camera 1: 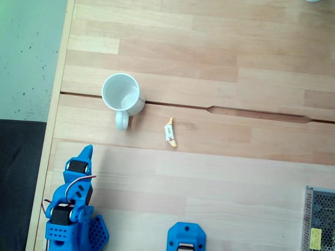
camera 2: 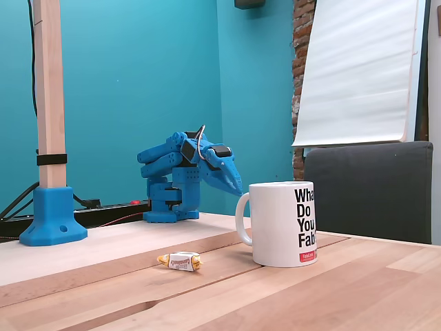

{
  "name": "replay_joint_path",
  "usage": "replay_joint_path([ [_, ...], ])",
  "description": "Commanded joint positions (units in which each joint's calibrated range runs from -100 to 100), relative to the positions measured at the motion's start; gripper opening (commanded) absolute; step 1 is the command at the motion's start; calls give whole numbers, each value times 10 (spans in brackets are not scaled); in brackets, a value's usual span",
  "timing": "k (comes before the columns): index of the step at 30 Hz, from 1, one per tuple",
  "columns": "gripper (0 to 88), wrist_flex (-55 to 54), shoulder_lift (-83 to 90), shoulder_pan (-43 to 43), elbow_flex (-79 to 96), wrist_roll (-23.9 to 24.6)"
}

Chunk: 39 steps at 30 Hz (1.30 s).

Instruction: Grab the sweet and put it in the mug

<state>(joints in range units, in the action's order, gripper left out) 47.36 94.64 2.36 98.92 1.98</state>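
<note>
A blue arm sits folded at the near-left corner of a pale wooden table [camera 1: 220, 47] in a fixed view from above, its gripper [camera 1: 86, 152] pointing up the frame toward the mug [camera 1: 122, 94]; in a fixed view from table level the same gripper [camera 2: 236, 187] slopes downward behind the mug [camera 2: 286, 223], well clear of it. The fingers look pressed together to a single point and hold nothing, though from above the tip is small and that reading is only probable. The white mug stands upright, its handle turned toward the arm's side of the table (black lettering shows on its wall from table level). The sweet [camera 1: 170, 133] lies flat on the bare wood just right of the handle from above, apart from the mug and well apart from the gripper; at table level the sweet [camera 2: 180, 261] rests in front and to the left of the mug, beside a groove in the boards. A blue clamp base [camera 2: 52, 216] grips a wooden post at the table's edge
</note>
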Motion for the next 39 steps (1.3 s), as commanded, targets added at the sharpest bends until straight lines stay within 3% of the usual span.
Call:
replay_joint_path([
  [1,0,-17,8,-2,-10,3],
  [5,0,-31,8,-16,-81,25],
  [15,0,-28,-4,-104,-154,176],
  [20,0,24,-94,-118,-192,187],
  [28,0,93,-354,-122,-390,190],
  [39,0,209,-645,-226,-587,259],
])
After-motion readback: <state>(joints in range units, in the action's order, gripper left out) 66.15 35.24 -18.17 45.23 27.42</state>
